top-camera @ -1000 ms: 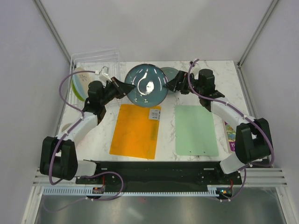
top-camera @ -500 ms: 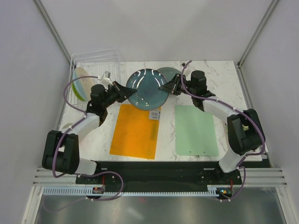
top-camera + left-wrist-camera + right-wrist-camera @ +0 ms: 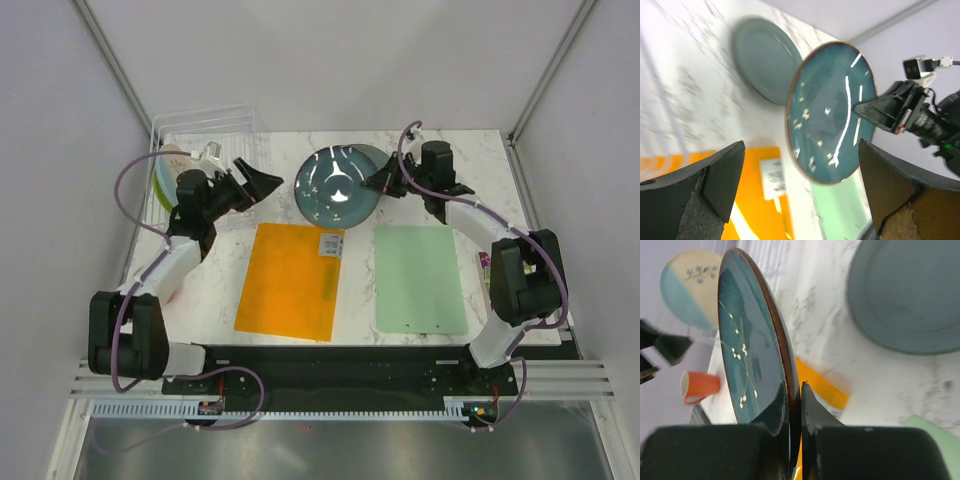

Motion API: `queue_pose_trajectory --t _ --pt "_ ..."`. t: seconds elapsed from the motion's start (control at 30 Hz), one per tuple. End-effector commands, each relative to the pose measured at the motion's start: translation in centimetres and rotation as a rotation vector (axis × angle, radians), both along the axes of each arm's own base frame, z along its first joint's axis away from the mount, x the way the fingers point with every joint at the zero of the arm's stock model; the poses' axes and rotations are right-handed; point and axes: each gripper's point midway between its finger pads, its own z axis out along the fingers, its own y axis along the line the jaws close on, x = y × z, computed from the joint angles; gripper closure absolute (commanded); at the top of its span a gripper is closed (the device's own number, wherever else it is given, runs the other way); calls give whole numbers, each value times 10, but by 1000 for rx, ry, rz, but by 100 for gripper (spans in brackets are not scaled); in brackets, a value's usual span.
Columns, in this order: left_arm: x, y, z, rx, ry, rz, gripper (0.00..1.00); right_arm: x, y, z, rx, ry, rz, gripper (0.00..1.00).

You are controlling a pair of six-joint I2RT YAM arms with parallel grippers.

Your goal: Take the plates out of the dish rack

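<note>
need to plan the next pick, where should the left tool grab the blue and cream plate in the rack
Its upper rim, from above, a finger on each face. The blue and cream plate stands on edge in the dish rack, so only that edge looks free.

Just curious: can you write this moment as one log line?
right gripper: shut on dark blue plate | left gripper: open, apart | dish rack: cream plate inside
</note>
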Motion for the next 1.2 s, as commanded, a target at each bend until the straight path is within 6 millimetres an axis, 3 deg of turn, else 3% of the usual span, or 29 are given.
queue_pose_trajectory --t 0.0,0.1,0.13,0.2,0.23,0.27,0.3,0.33,0.37,0.4,0.43,0.47,0.53,0.6,0.63,0.8,0.83,0.87,0.97,1.07,1.17 --pt "7 48 46 313 -194 133 0 64 -50 70 30 -205 -139 100" --pt "3 78 64 475 -254 251 0 89 -64 65 39 -184 -159 100" --pt "1 87 68 530 -279 281 0 100 -65 49 39 -151 -164 100" --pt "-5 108 82 601 -309 383 0 117 -68 53 46 -163 -176 100" --pt "-7 116 82 645 -322 409 0 128 -70 31 40 -117 -182 100" --pt "-9 126 85 674 -322 461 0 138 -69 37 49 -133 -182 100" --pt "-13 134 92 693 -336 500 0 145 -70 32 60 -117 -187 100" --pt "-15 139 92 724 -342 515 0 153 -69 11 61 -83 -185 100" --pt "-18 146 87 751 -315 537 0 162 -67 15 72 -96 -186 100" --pt "-21 149 86 763 -307 551 0 167 -67 11 78 -90 -182 100" --pt "-22 152 86 781 -308 557 0 173 -64 -6 89 -61 -180 100" --pt "-23 154 86 790 -304 563 0 179 -64 -2 97 -73 -182 100" --pt "-25 157 83 802 -292 571 0 188 -63 -20 103 -50 -185 100" --pt "-25 159 83 808 -290 579 0 196 -63 -22 113 -52 -184 100" --pt "-25 159 82 814 -287 576 0 197 -62 -33 114 -32 -183 100" --pt "-25 161 76 828 -272 578 0 193 -62 -53 110 5 -184 100" --pt "-25 161 77 827 -275 579 0 191 -62 -56 109 18 -181 92" --pt "-24 162 75 830 -269 581 0 188 -62 -63 106 37 -179 73" --pt "-23 164 73 835 -260 587 0 178 -65 -75 78 74 -191 36" --pt "-23 165 69 840 -249 588 0 170 -70 -77 32 79 -199 18" --pt "-23 164 68 837 -244 586 0 165 -77 -81 -40 85 -212 10"
